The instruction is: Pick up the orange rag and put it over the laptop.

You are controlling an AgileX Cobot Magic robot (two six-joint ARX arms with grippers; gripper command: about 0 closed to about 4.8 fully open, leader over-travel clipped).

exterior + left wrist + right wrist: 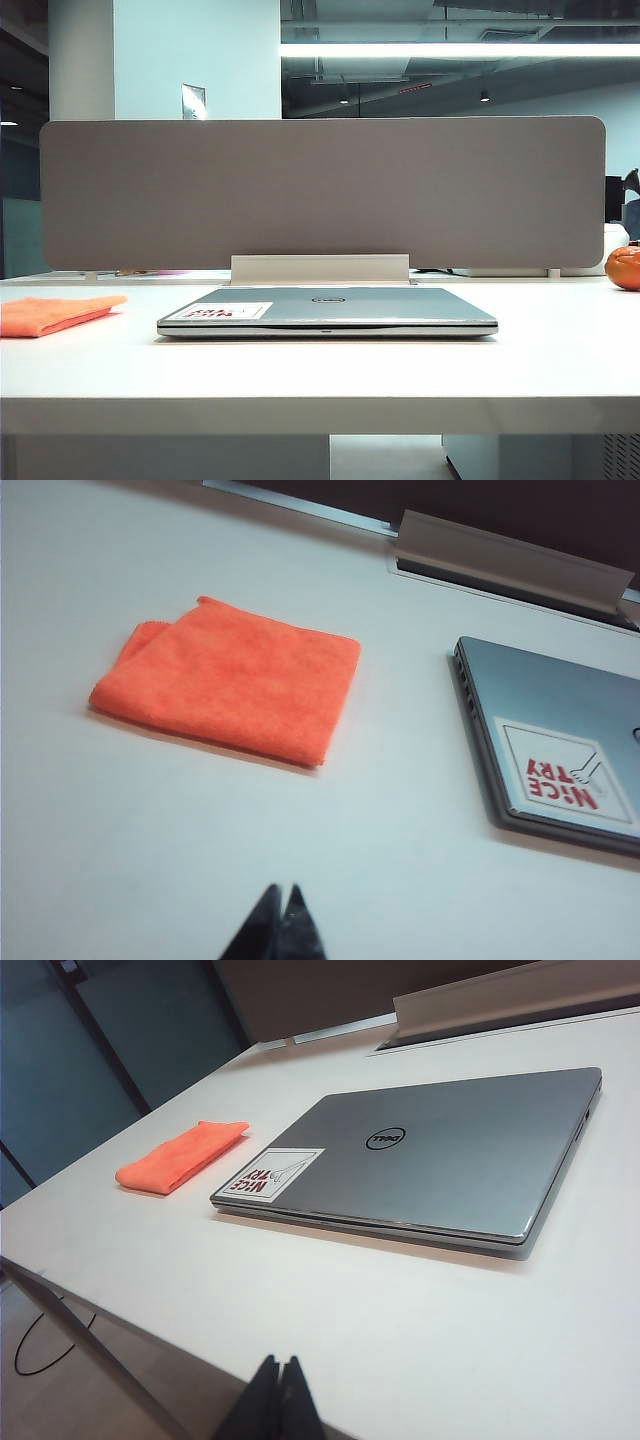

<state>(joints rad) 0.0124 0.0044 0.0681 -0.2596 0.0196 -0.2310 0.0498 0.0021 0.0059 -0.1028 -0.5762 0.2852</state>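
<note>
The orange rag (pixel 55 314) lies folded flat on the white table at the left, apart from the laptop; it also shows in both wrist views (pixel 232 678) (pixel 180 1157). The silver laptop (pixel 327 310) lies closed at the table's middle, lid up with its oval logo and a white sticker with red print (pixel 268 1173); only the left end of the laptop (pixel 545 730) shows in the left wrist view. My left gripper (pixel 283 890) hangs shut and empty above bare table, short of the rag. My right gripper (pixel 279 1361) is shut and empty near the table's front edge, well back from the laptop. Neither arm shows in the exterior view.
A grey divider panel (pixel 322 192) stands along the table's back edge, with a white cable flap (pixel 320 268) just behind the laptop. A round orange ball (pixel 625 267) sits at the far right. The table edge (pixel 110 1322) drops to the floor by my right gripper.
</note>
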